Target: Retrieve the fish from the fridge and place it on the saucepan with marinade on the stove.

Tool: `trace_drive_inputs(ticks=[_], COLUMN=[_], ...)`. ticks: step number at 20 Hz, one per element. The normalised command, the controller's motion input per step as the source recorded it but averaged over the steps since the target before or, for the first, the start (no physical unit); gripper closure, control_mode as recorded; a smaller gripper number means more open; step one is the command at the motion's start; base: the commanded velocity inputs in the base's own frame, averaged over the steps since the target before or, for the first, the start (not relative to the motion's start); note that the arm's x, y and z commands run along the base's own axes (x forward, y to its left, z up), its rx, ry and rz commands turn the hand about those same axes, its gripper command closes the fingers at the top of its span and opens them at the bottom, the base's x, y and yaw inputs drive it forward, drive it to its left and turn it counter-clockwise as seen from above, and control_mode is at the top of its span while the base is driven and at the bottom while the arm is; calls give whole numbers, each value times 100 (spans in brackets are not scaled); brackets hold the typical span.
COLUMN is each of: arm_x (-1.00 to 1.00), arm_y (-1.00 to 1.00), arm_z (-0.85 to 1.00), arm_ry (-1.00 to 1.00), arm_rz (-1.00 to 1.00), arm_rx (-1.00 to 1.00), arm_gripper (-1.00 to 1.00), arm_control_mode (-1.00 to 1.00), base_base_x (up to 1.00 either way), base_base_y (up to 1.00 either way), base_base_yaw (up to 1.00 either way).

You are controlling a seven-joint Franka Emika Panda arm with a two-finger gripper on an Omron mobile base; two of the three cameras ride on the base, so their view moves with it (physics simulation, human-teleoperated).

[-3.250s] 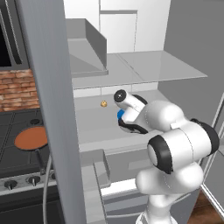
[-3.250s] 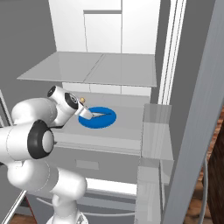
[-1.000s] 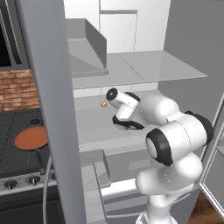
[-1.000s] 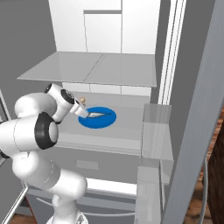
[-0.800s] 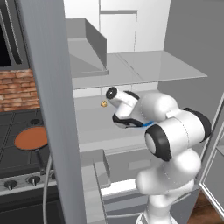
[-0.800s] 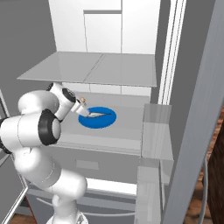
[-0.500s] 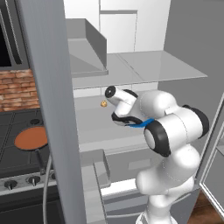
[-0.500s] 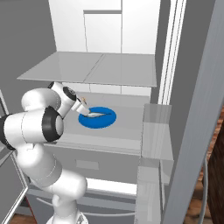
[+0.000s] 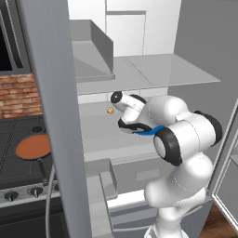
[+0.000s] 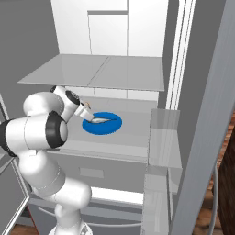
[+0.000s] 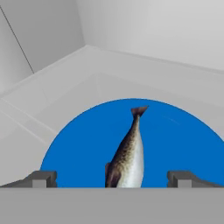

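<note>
1. The end effector (image 11: pixel 111 178) has drawn back a little from the fish (image 11: pixel 127 156); its fingers are wide open and hold nothing.
2. The fish lies on the blue plate (image 10: pixel 102 124) inside the fridge (image 10: pixel 114 73), between the fingertips.
3. It looks ready to grab.

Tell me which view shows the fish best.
Hand view: the fish lies lengthwise on the blue plate, tail away from the camera, between the open gripper tips. Right base view shows it as a small pale sliver on the plate. In the left base view the arm covers it.
</note>
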Motion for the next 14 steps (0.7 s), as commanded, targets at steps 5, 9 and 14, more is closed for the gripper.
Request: trace_drive_inputs(ticks=[5, 9, 14], arm_x=[0, 0, 0], arm_y=[-5, -12, -7], arm_z=[0, -1, -2], arm_ry=[0, 0, 0], arm_rz=[-3, -6, -7], arm_rx=[0, 0, 0], arm_gripper=[-100, -100, -100], arm_control_mode=[-100, -100, -100], base_base_x=[0, 0, 0], base_base_y=[0, 0, 0], base_base_yaw=[0, 0, 0])
